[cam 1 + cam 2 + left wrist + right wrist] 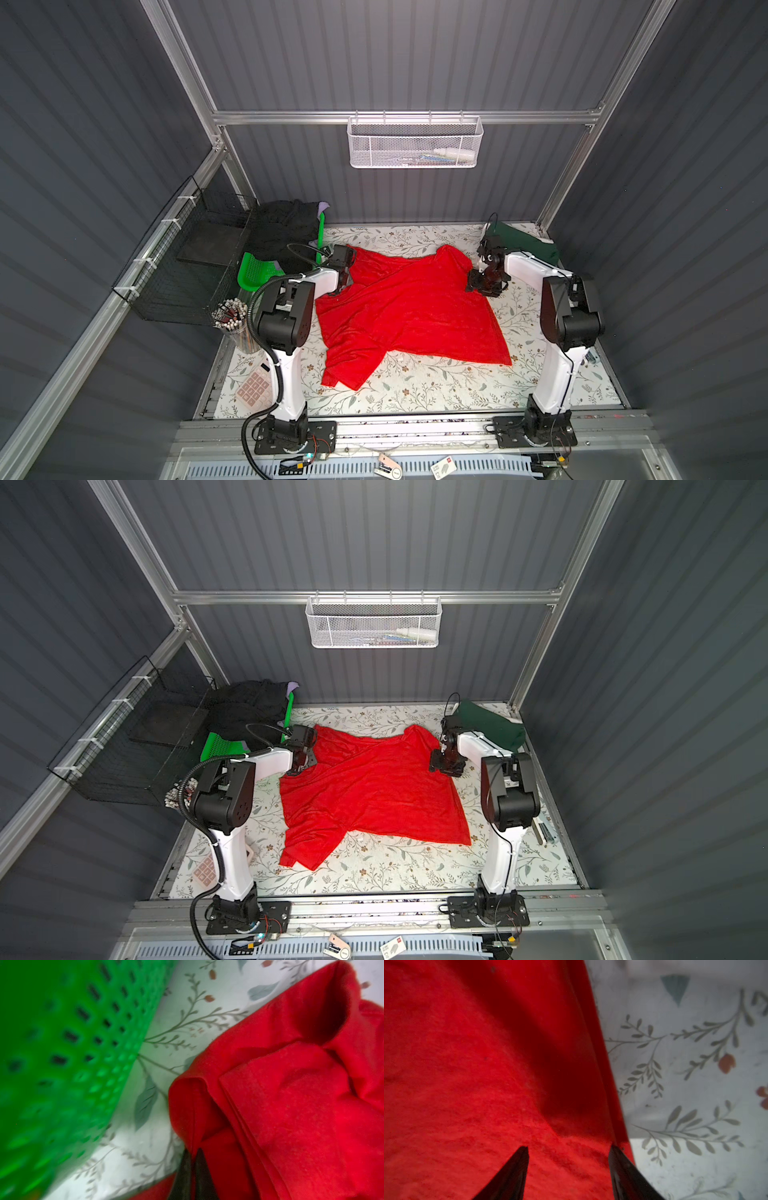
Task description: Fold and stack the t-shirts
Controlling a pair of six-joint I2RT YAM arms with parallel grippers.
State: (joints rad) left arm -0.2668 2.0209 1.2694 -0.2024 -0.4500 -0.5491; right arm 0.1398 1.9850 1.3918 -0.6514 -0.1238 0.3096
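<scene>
Floral tabletop (pixel 415 395) bears a red t-shirt (pixel 407 311), left claw (pixel 193 1152) pinching it, right claw (pixel 569 1148) spread over it.

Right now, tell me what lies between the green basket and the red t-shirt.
Only a bare strip of floral table cover, seen in the left wrist view between the green basket and the red t-shirt.

In the left wrist view the basket (pixel 62 1064) is a green blur running off the edge; the left end effector (pixel 194 1152) shows only two dark tips. The right end effector (pixel 569 1147) is cropped likewise, and the red shirt (pixel 456 1084) runs out of frame. In both top views the left arm (pixel 322 280) hides its own tips, dark clothes (pixel 282 232) bury most of the basket, and the right arm (pixel 523 266) covers part of the green shirt (pixel 528 241). What the wire tray (pixel 374 145) holds is too small to tell.
</scene>
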